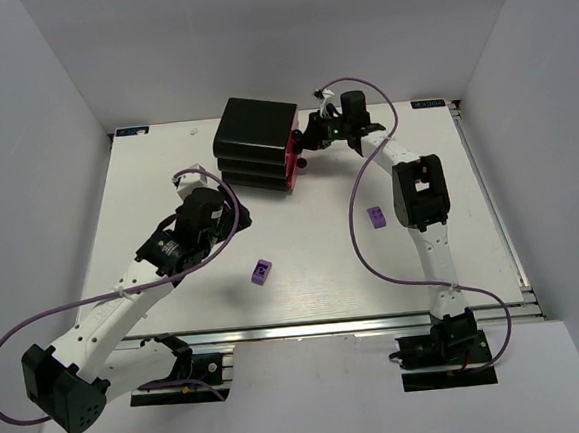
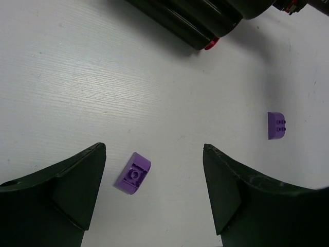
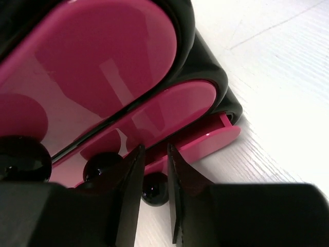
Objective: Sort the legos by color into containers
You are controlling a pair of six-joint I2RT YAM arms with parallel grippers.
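The black cabinet [image 1: 255, 139] stands at the far middle of the white counter [image 1: 166, 176], and the right gripper [image 3: 154, 177] sits against its pink drawers [image 3: 92, 67], fingers nearly closed around the knob [image 3: 155, 187] of the bottom drawer, which sticks out slightly. The left gripper [image 2: 154, 190] hangs wide open over one purple brick [image 2: 133, 172]. A second purple brick [image 1: 376, 217] lies to the right, just beside the right arm [image 1: 420, 196].
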